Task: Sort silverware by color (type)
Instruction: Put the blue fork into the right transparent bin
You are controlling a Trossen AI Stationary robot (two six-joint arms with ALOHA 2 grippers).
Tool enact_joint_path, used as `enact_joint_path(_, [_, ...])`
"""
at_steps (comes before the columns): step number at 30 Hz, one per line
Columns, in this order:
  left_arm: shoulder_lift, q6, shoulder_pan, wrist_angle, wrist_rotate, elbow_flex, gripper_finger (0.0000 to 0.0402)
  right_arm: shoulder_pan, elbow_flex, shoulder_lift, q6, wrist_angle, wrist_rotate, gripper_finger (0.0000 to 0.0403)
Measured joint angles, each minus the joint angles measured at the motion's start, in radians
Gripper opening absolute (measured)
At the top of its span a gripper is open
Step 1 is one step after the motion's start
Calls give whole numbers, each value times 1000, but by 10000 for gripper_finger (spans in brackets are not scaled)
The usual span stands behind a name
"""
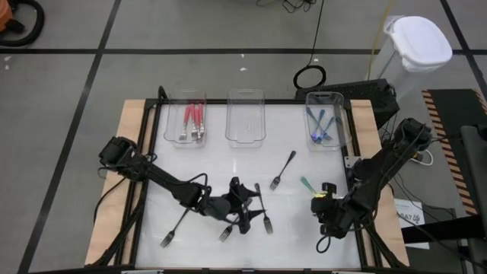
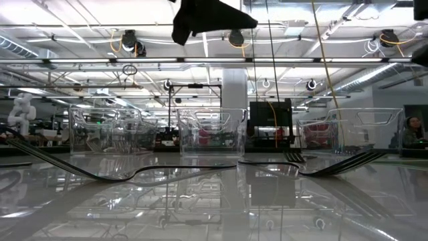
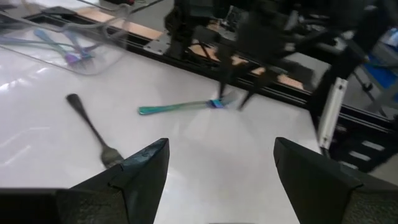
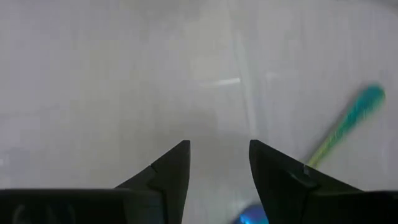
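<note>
A teal-handled fork [image 1: 307, 185] lies flat on the white table near its right side. My right gripper [image 1: 319, 197] is open, pointing down over one end of it; in the left wrist view its fingers [image 3: 225, 87] stand on either side of that end [image 3: 216, 103]. I cannot tell whether they touch it. The teal handle [image 4: 350, 122] runs out past one finger. My left gripper [image 1: 257, 207] is open above the near middle of the table, among several black forks [image 1: 267, 222]. Another black fork [image 1: 283, 169] lies toward the middle.
Three clear trays stand along the far edge: the left one [image 1: 187, 138] holds red forks [image 1: 194, 120], the middle one [image 1: 245, 137] shows nothing inside, the right one [image 1: 338, 122] holds blue forks [image 1: 320, 126]. Black forks [image 1: 176, 227] lie scattered near the near edge.
</note>
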Motion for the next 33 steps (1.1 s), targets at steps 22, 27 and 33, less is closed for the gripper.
enact_joint_path(22, [5,0,-127,-2,-41,0,285,5,0,145,206,-230,5,161])
enact_joint_path(27, [5,-1,-154,-1,-54,0,285,3,-60,122,259,-206,32,151])
enact_joint_path(33, [5,0,-183,-2,-74,0,285,3,-156,103,338,-81,25,125])
